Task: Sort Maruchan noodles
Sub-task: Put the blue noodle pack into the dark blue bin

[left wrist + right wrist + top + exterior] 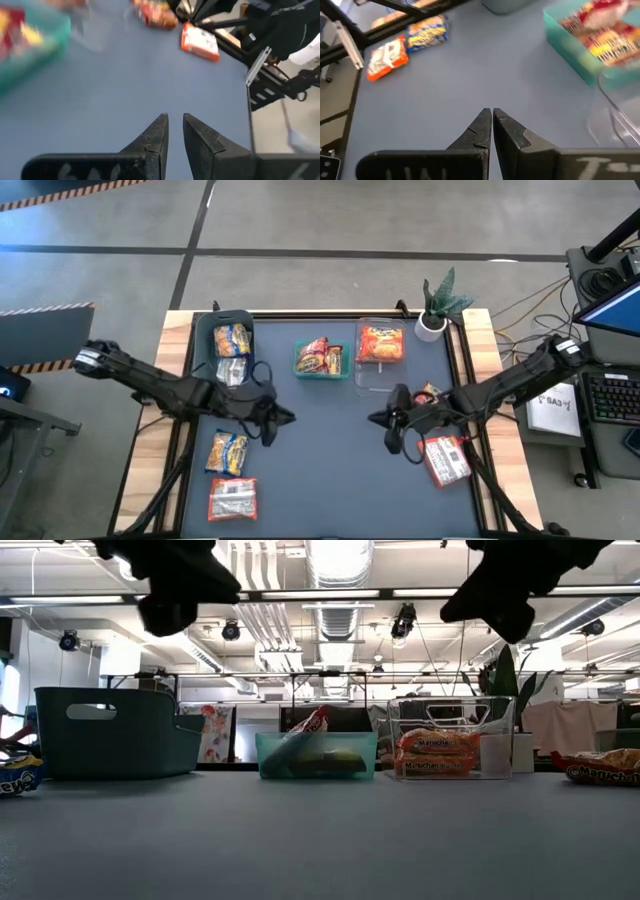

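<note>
Grippers both hang empty over the middle of the counter [330, 480]: left gripper [283, 418] with fingers nearly closed, right gripper [375, 419] with fingers closed, each holding nothing. Maruchan noodles lie sorted in part: packets in the dark bin [226, 345] at far left, the teal bin [322, 360] at far centre and the clear bin [380, 352] beside it. Loose packets remain: a yellow-and-blue packet [228, 452] and a red-and-white packet [233, 499] near left, an orange packet [445, 460] near right.
</note>
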Action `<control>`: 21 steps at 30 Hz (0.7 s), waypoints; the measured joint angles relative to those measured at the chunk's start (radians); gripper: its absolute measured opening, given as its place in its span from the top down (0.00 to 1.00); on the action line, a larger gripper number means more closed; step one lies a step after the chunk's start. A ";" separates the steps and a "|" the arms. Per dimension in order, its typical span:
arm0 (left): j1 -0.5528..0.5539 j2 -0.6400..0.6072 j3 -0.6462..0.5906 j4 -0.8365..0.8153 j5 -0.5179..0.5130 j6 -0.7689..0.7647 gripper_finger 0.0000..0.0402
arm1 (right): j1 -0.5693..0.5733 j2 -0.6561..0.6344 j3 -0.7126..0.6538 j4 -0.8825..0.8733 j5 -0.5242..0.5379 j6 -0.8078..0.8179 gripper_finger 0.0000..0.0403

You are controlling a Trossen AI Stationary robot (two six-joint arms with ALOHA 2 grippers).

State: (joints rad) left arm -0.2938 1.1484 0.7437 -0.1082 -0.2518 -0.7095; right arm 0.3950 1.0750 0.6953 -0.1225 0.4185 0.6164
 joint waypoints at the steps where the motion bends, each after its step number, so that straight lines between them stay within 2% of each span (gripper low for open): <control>1: -0.007 0.004 0.000 -0.009 0.001 -0.041 0.90 | 0.000 0.006 0.002 0.012 0.001 -0.022 0.98; 6: -0.058 0.039 0.004 -0.125 0.003 -0.290 0.90 | 0.000 0.016 0.030 0.031 0.011 -0.096 0.98; 10: -0.117 0.141 0.111 -0.412 0.017 -0.480 0.90 | -0.003 0.007 0.058 0.026 0.027 -0.175 0.98; 14: -0.166 0.280 0.287 -0.719 -0.007 -0.544 0.90 | -0.019 -0.001 0.088 0.027 0.035 -0.284 0.98; 17: -0.177 0.371 0.383 -0.890 -0.028 -0.564 0.90 | -0.038 -0.001 0.107 0.027 0.034 -0.352 0.98; 21: -0.177 0.446 0.406 -1.001 0.069 -0.647 0.90 | -0.058 -0.001 0.117 0.023 0.030 -0.426 0.98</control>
State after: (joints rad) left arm -0.4706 1.5940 1.1497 -1.1091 -0.1829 -1.3564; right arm 0.3369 1.0737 0.8124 -0.0995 0.4487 0.1909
